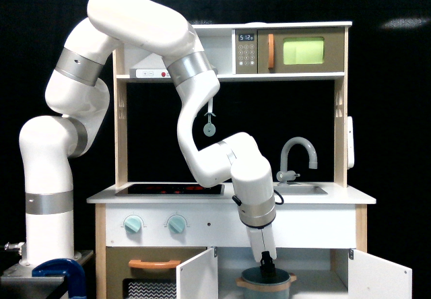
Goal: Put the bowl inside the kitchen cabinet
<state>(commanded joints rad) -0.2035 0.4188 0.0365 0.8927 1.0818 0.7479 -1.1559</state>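
Grey-teal bowl [266, 281] inside open kitchen cabinet [296, 272] — gripper [267, 263] just above.

Grey faucet [297, 156] over sink at white tabletop [337, 196]; microwave [290, 50] with green window on top shelf; two teal knobs [133, 224] below black hob [168, 189]; orange-handled oven door [153, 264] lower left.

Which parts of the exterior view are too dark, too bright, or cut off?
Exterior view: the black backdrop swallows all detail around the kitchen; the microwave window glows bright green, nearly washed out; the bowl is cut by the bottom edge in the shadowed kitchen cabinet; the hand is a dark shape, its state unreadable.
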